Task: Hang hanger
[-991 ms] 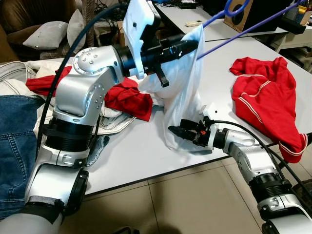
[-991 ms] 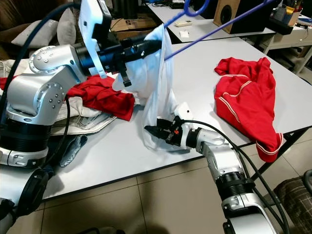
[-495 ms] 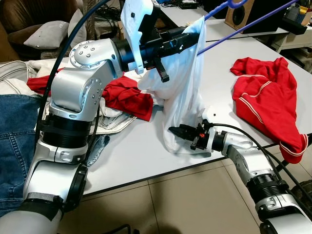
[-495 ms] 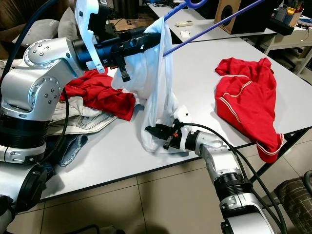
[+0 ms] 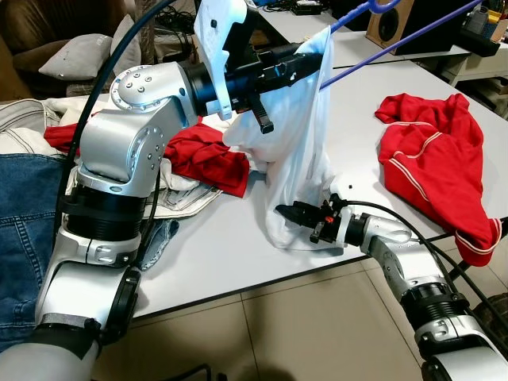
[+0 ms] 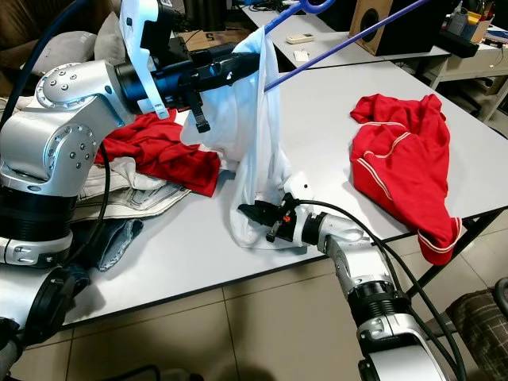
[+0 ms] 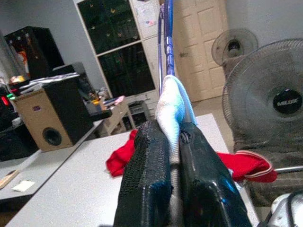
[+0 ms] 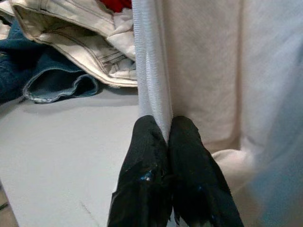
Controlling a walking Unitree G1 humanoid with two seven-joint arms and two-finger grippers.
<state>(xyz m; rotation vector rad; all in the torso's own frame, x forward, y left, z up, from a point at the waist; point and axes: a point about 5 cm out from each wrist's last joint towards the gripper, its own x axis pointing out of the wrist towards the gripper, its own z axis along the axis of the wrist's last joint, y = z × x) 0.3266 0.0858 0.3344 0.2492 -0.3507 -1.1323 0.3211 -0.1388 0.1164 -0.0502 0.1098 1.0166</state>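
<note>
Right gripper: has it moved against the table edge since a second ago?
Barely. The right gripper, shut on the white garment's hem, sits a touch nearer the table front edge than a second ago; since half a second ago it has held place.

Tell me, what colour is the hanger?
The hanger is blue-purple, clearest in the left eye view.

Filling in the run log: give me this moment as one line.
left gripper: shut on white garment and blue hanger, raised | right gripper: shut on garment hem, low over table
</note>
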